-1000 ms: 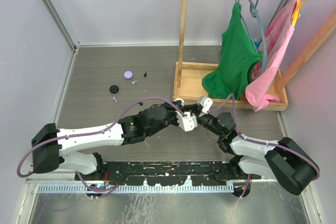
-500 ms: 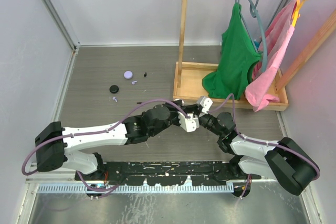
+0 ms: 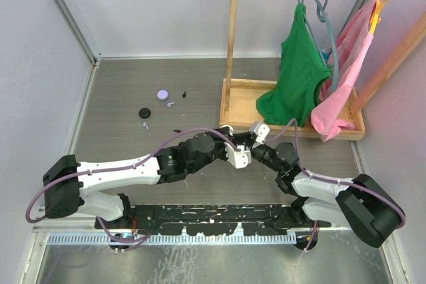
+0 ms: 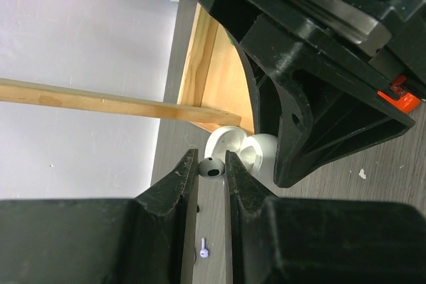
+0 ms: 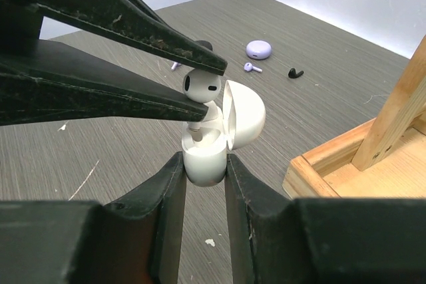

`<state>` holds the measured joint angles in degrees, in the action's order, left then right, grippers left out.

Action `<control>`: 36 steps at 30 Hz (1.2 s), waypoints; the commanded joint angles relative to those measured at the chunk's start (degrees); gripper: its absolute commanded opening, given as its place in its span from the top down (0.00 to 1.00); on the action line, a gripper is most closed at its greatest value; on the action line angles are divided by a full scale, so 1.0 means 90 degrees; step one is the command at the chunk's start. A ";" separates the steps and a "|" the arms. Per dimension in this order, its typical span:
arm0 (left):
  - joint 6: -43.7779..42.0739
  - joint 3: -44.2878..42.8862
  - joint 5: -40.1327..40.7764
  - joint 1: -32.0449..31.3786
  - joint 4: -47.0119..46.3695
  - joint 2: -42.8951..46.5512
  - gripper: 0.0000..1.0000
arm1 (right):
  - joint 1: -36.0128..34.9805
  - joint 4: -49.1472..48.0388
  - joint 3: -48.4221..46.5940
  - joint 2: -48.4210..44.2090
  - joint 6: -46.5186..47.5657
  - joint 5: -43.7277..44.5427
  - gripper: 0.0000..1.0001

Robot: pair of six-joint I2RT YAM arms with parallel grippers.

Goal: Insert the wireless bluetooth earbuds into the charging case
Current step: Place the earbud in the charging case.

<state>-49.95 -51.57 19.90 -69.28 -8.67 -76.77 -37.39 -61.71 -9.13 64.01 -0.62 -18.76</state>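
**A:** Where was the small white stemmed earbud [image 5: 203, 84]?

**B:** At the centre of the right wrist frame. The left gripper [image 5: 213, 86] had it pinched between jaws that were barely parted. Its stem pointed down into the mouth of the glossy white rounded charging case [image 5: 205, 156], whose lid stood hinged open to the right. I couldn't tell how deep the stem sat. The right gripper [image 5: 203, 167] had its jaws clamped on the case's lower body.

**A:** What did the other views give?

**B:** The left wrist view showed the bud's dark-meshed end between its own fingertips, with the case half hidden behind the right gripper's black body. Low in that frame, a tiny lilac stemmed bud [image 4: 204, 249] lay on the grey wood-grain table [image 3: 120, 84]. From overhead, the two wrists met at centre and covered the bud and most of the case.

**A:** And the room around them?

**B:** The light wooden garment rack [image 3: 239, 108] had its tray edge just beside the grippers, to their upper right. A green garment [image 3: 299, 71] and a pink garment [image 3: 346, 78] hung above it. Bare table stretched to the upper left. There a lilac round flat disc [image 3: 162, 95], a black round flat disc [image 3: 144, 112] and a tiny black bud [image 3: 184, 94] lay well apart from the grippers.
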 commanded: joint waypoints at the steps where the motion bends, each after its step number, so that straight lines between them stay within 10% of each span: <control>1: -0.0149 0.0007 0.0032 -0.0038 0.0001 0.0271 0.90 | -0.0008 -0.0525 -0.0167 -0.0160 -0.0078 0.0010 0.99; 36: 0.0674 -0.0211 0.0018 -0.0359 0.0216 0.0393 0.57 | -0.0015 -0.0604 -0.0145 -0.0081 -0.0105 0.0063 0.99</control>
<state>-48.36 -51.51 21.28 -72.05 -6.02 -76.34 -37.39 -62.43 -9.13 64.01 -1.23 -18.72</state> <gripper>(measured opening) 0.411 0.326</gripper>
